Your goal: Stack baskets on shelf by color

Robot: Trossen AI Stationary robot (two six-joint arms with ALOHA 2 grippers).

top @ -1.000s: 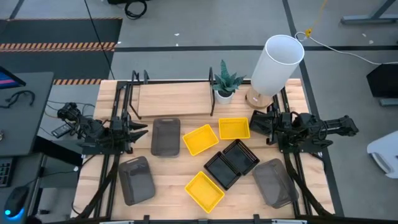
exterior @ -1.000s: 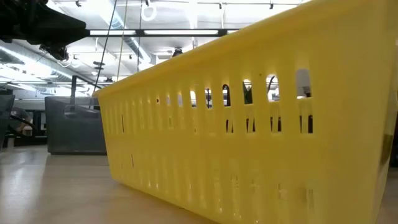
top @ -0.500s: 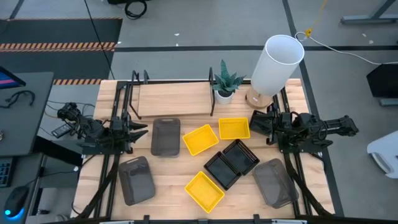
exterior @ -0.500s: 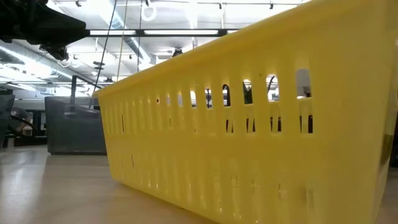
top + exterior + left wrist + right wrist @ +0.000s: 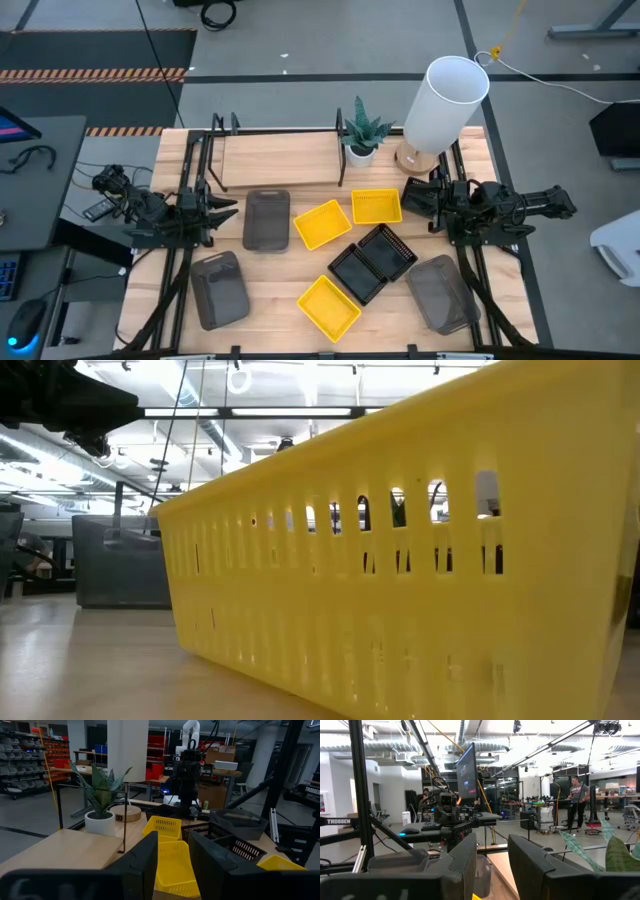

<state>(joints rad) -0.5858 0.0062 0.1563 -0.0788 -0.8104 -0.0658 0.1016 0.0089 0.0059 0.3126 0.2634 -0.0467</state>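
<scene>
Both tools hang parted and empty – left tool (image 5: 222, 210) beside a dark grey basket (image 5: 266, 219), right tool (image 5: 415, 197) by a yellow basket (image 5: 376, 206). All baskets lie on the tabletop (image 5: 275, 310); the shelf (image 5: 280, 158) is bare. Best pinch one wall squarely – lift level.

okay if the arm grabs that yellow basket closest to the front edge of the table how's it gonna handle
The yellow basket probably lifts easily: its thin walls are full of slots, so likely light. Those walls may flex under a pinch. Pushed, it would likely slide on the smooth table rather than tip, being shallow and wide.

Two matte black jointed arms; left gripper (image 5: 222, 208) and right gripper (image 5: 410, 197) each end in two broad, flat dark fingers (image 5: 141, 865)
</scene>
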